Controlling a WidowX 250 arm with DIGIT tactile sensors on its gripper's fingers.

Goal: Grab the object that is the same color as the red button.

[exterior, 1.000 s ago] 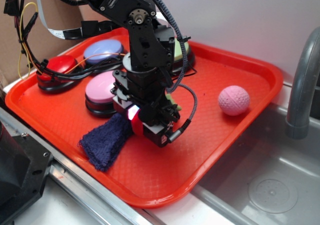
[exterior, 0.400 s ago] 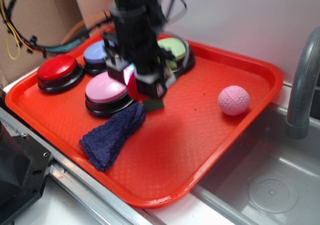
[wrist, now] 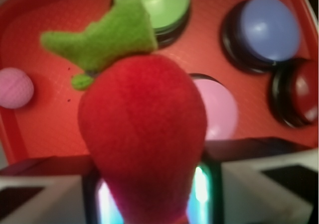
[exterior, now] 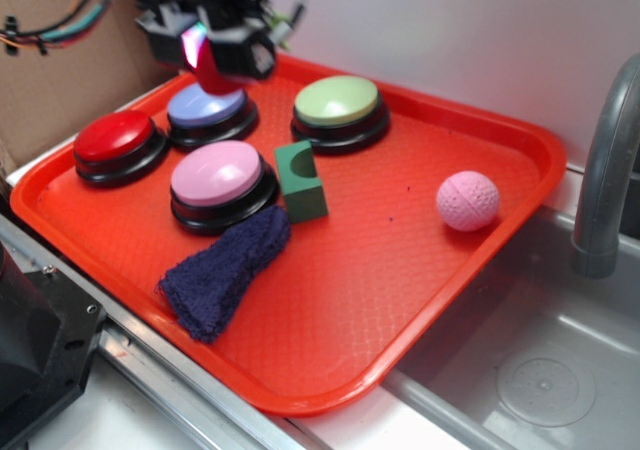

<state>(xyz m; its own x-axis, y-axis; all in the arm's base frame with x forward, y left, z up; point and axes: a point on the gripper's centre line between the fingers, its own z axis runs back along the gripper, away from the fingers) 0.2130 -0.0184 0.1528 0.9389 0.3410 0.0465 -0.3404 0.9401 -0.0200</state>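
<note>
You've lifted clear: the gripper [exterior: 212, 52], down over the tray [exterior: 420, 270] a second ago, now hangs above the blue button [exterior: 207, 105], jaws clamped on the red plush strawberry [wrist: 144, 134]. The green block [exterior: 300, 180] is uncovered, the red button [exterior: 115, 136] untouched. The grab looks complete.

exterior: high front-side, whole tray [exterior: 520, 140] | wrist: close, downward | shared: buttons
</note>
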